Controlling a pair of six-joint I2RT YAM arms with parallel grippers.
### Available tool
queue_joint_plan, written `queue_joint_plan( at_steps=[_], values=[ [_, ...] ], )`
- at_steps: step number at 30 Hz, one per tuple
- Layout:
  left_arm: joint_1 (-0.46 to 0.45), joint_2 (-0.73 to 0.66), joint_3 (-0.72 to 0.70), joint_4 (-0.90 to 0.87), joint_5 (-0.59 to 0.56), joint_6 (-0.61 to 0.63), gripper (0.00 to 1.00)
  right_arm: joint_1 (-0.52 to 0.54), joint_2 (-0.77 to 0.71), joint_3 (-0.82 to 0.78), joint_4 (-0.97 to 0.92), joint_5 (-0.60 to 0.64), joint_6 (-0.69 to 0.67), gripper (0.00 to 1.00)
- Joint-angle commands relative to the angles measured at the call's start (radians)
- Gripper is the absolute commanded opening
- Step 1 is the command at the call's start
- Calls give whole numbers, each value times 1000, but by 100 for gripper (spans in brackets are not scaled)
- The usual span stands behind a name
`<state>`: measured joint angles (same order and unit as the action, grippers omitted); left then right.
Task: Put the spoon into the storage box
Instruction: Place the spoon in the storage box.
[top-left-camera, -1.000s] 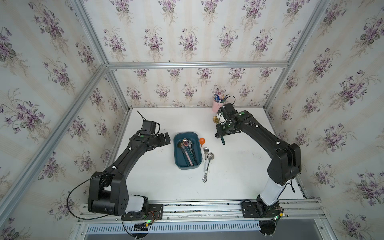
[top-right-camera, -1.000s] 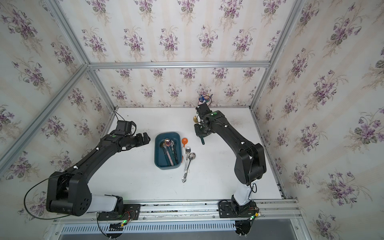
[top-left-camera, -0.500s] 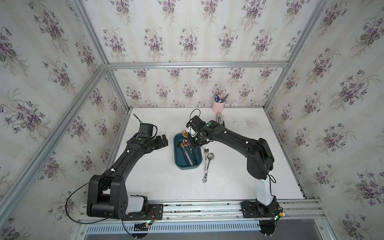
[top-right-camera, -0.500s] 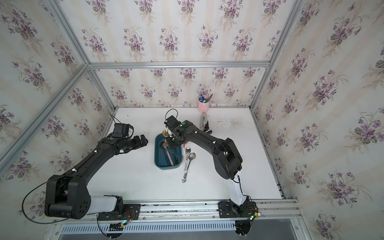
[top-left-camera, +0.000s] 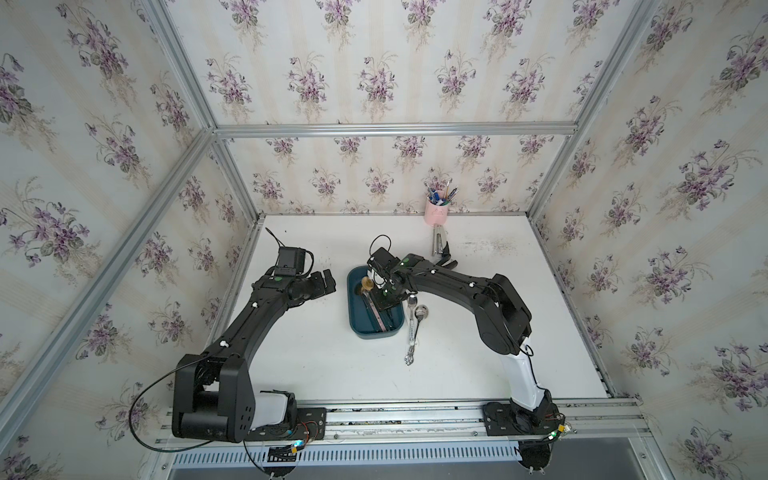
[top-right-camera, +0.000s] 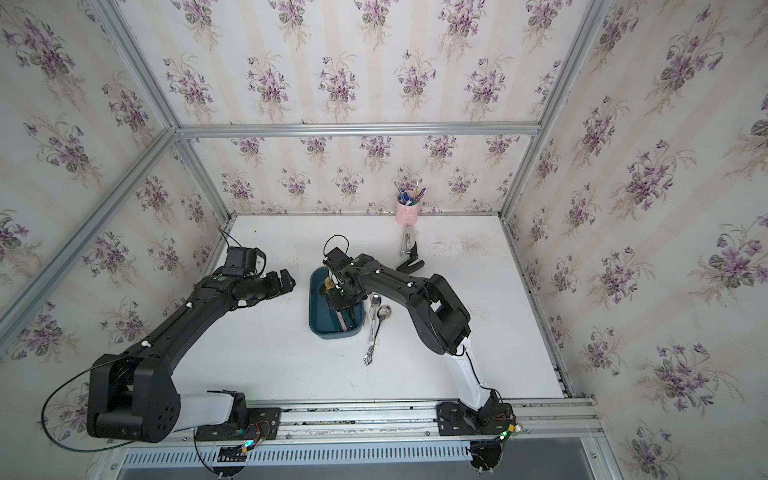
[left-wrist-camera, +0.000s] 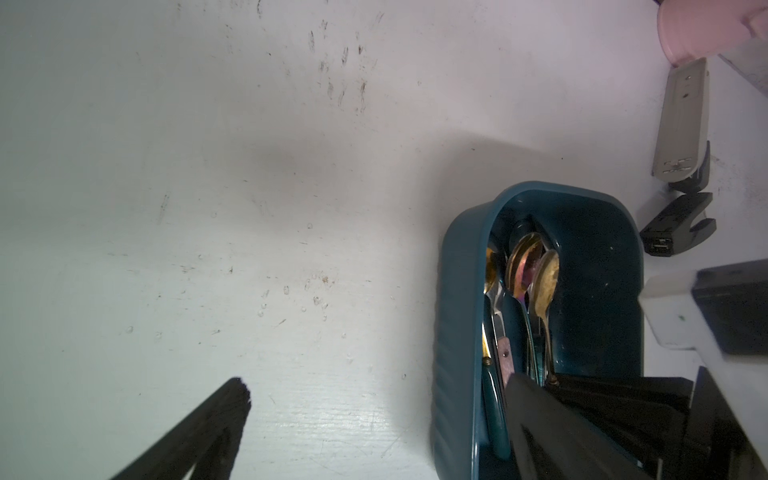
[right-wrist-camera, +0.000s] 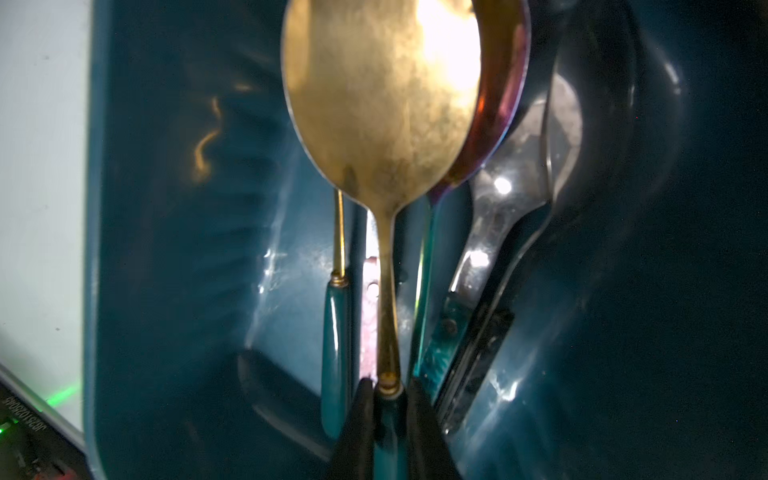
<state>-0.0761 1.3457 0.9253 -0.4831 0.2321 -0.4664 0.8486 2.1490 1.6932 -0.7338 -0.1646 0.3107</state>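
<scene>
White table (top-left-camera: 316, 365), scuffed. Storage box (top-left-camera: 352, 309) sits mid-table. Two silver spoons (top-left-camera: 411, 326) lie just beside the box, right-arm side. Behind the box, by the back wall: pink pen cup (top-left-camera: 436, 214), grey stapler (top-left-camera: 437, 245), black clip (top-right-camera: 411, 262).

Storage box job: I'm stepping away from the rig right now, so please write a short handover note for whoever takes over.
Tools: the right tool is shut on the gold spoon, gripping its teal handle low over the storage box. The left tool is open and empty, beside the box.
Done: several spoons already lie in the box.
Left: release the gold spoon into the box. After that, probably pick up the two silver spoons lying on the table next to the box.
</scene>
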Motion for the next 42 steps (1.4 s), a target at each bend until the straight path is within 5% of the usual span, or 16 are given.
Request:
queue_joint_plan(
  at_steps=[1, 12, 29, 32, 42],
  values=[
    [1, 0, 4, -6, 3, 12, 100, 3, 16, -6, 7, 21, 11, 7],
    [2, -3, 2, -5, 6, 7, 100, 3, 44, 8, -16, 51, 7, 18],
    [-2, -15, 0, 33, 43, 22, 100, 3, -134, 0, 77, 87, 0, 38],
    [-21, -12, 10, 28, 45, 44, 100, 3, -196, -49, 130, 97, 10, 53],
    [-122, 22, 73, 0, 3, 107, 100, 6, -452, -348, 276, 307, 103, 67]
  ],
)
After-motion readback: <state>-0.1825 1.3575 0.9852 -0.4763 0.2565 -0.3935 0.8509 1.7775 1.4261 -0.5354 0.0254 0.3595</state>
